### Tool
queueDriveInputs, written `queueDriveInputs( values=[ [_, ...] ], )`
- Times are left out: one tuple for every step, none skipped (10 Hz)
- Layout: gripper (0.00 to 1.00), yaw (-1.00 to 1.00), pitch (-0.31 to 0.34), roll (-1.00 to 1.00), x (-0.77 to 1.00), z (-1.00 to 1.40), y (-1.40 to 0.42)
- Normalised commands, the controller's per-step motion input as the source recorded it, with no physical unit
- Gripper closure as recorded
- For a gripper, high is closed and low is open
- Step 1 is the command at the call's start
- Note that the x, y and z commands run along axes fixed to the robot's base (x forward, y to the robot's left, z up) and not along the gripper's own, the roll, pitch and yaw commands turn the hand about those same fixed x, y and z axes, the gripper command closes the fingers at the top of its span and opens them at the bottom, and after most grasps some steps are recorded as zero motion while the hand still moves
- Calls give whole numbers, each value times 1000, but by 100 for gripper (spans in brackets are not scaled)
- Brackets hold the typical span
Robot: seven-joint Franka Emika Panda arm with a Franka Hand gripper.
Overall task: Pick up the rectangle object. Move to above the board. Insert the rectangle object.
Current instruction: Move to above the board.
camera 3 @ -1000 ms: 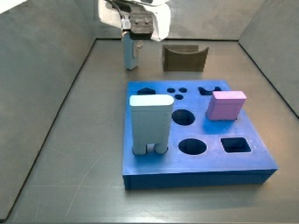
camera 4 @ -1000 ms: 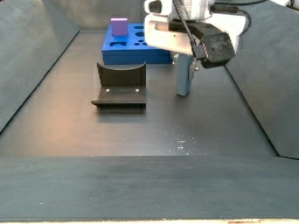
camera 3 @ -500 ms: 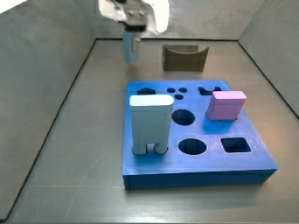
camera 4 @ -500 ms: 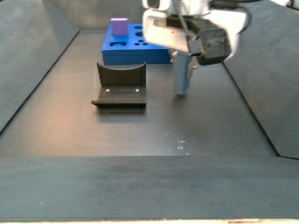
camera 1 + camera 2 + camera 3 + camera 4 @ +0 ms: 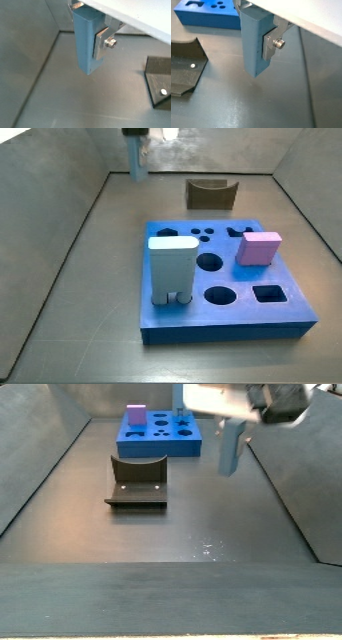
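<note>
My gripper (image 5: 89,37) is shut on the rectangle object (image 5: 85,47), a tall light grey-blue slab that hangs upright from the jaws, well above the grey floor. One silver finger (image 5: 101,44) presses its side; the other is hidden behind it. Both wrist views show this grip (image 5: 256,40) on the slab (image 5: 252,50). In both side views the slab (image 5: 136,166) (image 5: 230,449) hangs under the gripper (image 5: 139,138) (image 5: 231,424), far from the bright-blue board (image 5: 227,333) (image 5: 163,446) (image 5: 208,15).
A pink cube (image 5: 259,248) (image 5: 135,411) and a pale two-legged block (image 5: 170,270) stand in the board. The dark fixture (image 5: 210,194) (image 5: 136,482) (image 5: 184,67) stands on the floor beside the board. Sloping grey walls enclose the floor.
The gripper has risen with the slab, lifting it higher off the floor; its body has left the top of a side view.
</note>
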Motion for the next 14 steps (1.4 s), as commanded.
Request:
queueDriveInputs(
  values=[
    [100,-47,21,32,-282,1000,121],
    [100,-46,11,22,-275,1000,118],
    [100,-50,7,7,-262,1000,114],
    [100,-55,13,5,-256,1000,113],
    [100,-58,0,-13,-244,1000,109],
    [100,-58,3,-24,-240,1000,107],
    [100,-61,3,-45,-228,1000,104],
    [100,-63,8,-53,-223,1000,104],
    [100,-66,8,-50,-210,1000,101],
    [100,-61,20,-40,-200,1000,99],
    [100,-61,42,-31,-180,1000,98],
    [100,-61,56,-37,-168,1000,98],
    [100,-64,81,-56,-139,1000,99],
    [100,-66,99,-60,-120,1000,101]
  ],
)
